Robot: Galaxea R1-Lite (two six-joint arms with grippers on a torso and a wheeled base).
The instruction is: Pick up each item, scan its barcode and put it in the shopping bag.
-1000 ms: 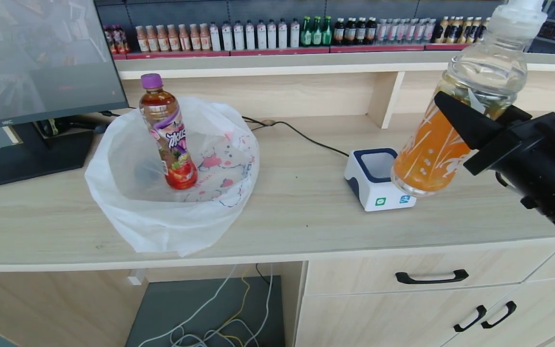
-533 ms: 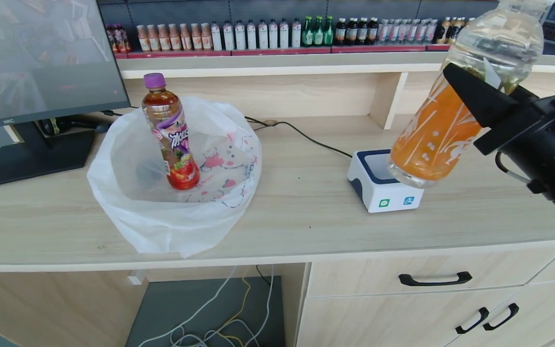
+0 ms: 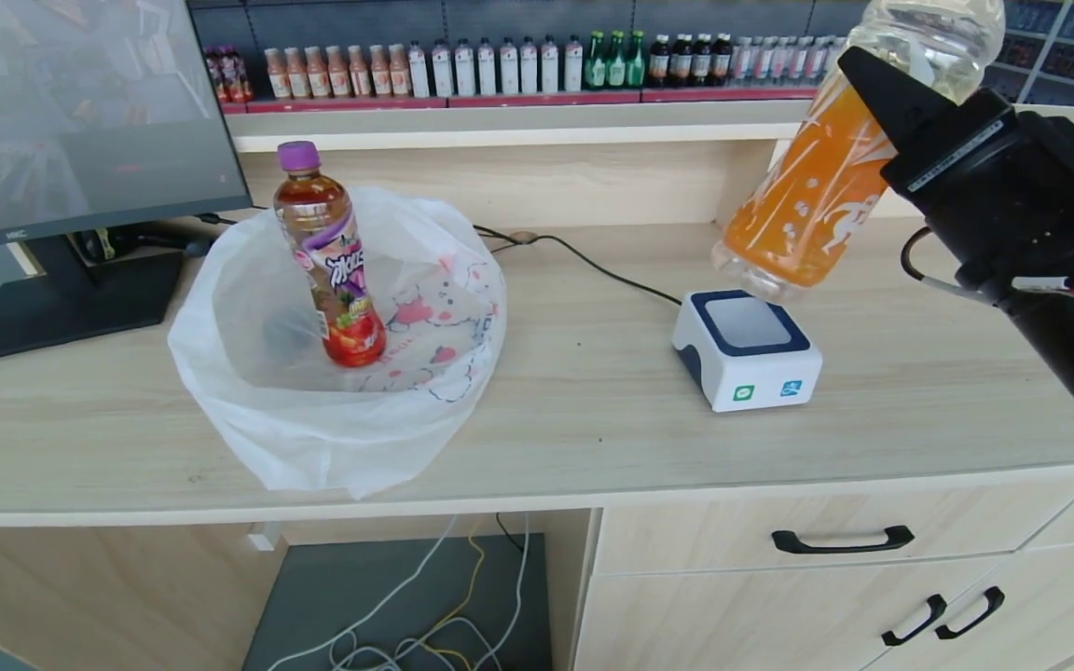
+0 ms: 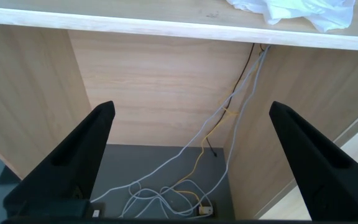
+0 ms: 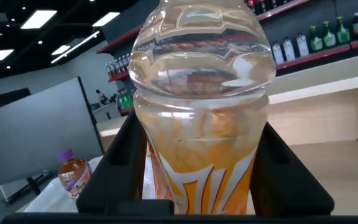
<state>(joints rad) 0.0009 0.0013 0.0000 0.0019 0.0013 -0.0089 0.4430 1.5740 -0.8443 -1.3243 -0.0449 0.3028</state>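
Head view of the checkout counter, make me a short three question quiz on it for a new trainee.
1. True or false: the orange bottle stands on the counter.
2. What stands upright in the bag? A) a can B) a purple-capped bottle C) a box
3. Which claw holds the orange bottle?

Key:
1. False; it is held tilted in the air.
2. B.
3. The right claw.
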